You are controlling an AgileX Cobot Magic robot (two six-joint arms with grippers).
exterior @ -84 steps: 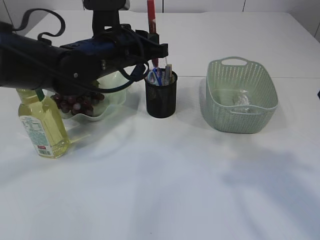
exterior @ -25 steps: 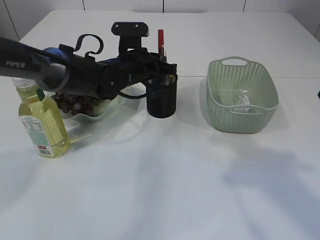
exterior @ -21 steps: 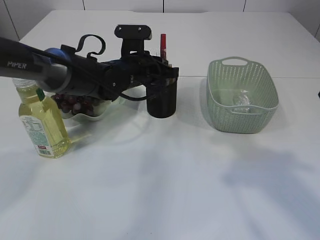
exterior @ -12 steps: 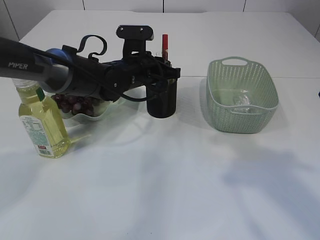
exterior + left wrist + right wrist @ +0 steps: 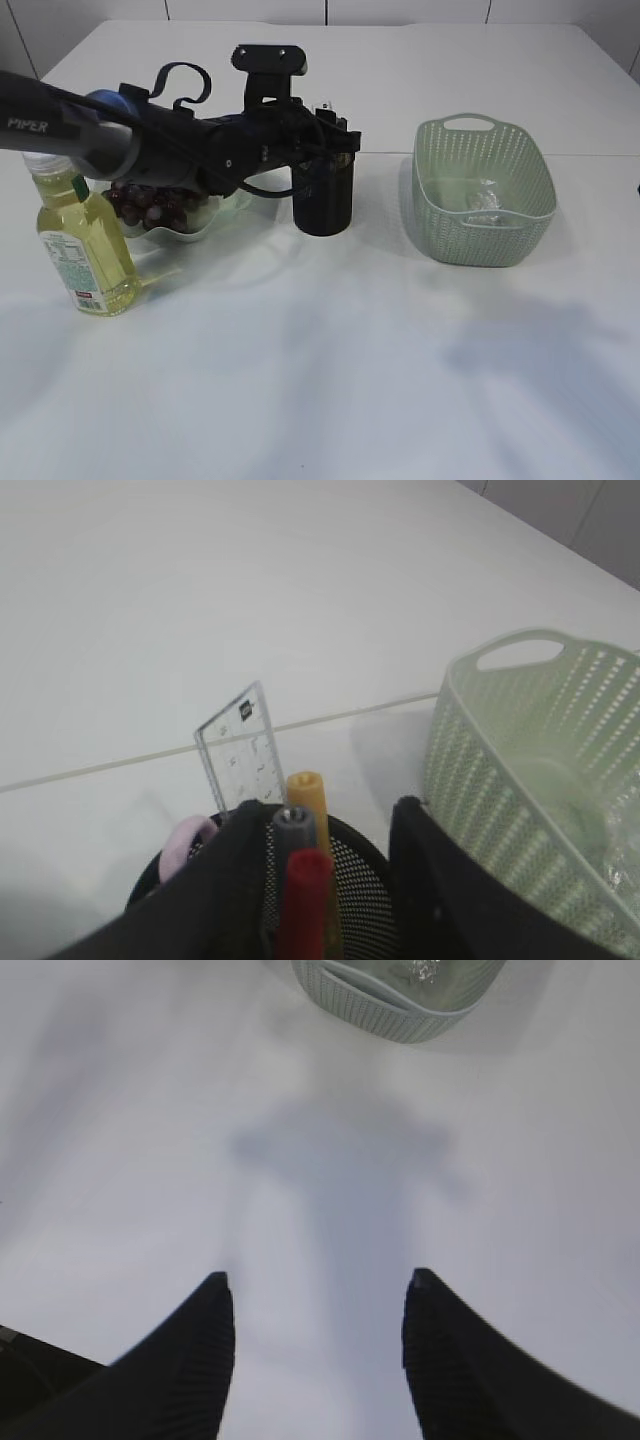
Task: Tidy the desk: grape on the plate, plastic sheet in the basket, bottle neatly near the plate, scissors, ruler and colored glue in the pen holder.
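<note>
Bright, even overhead light; soft grey shadows on the white table (image 5: pixel 330 360). Left wrist view: near fingers (image 5: pixel 440 900) blurred. Right wrist view slightly soft, broad arm shadow.

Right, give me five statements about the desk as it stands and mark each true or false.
1. The grapes lie on the plate. True.
2. The basket stands left of the pen holder in the exterior view. False: it stands to the right of it.
3. The left end effector is at the pen holder's mouth, a finger on either side of the red glue stick. True.
4. The bottle lies on its side. False: it stands upright, left of the plate.
5. The right end effector grips the clear ruler. False: its fingers stand apart over bare table; the ruler is in the pen holder.
</note>
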